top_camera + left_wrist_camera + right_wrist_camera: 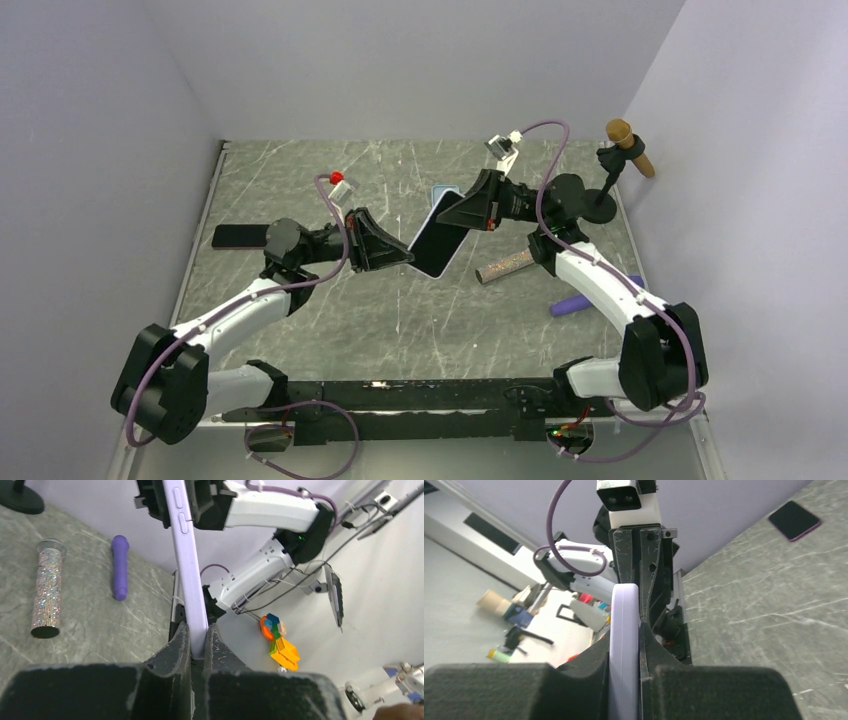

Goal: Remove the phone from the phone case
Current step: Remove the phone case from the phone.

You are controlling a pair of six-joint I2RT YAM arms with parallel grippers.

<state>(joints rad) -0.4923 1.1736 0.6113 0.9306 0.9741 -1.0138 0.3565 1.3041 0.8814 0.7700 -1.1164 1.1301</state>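
Observation:
The phone, dark-faced, sits in a lavender phone case and is held tilted above the middle of the table. My left gripper is shut on the case's lower end, its jaws pinching the thin edge. My right gripper is shut on the upper end, with the case's edge running up between its jaws. In the right wrist view the left gripper grips the far end of the case. The two grippers face each other along the phone.
A second dark phone lies at the table's left edge. A glittery cylinder and a purple stick lie at the right. A microphone stand with a brown microphone is at the back right.

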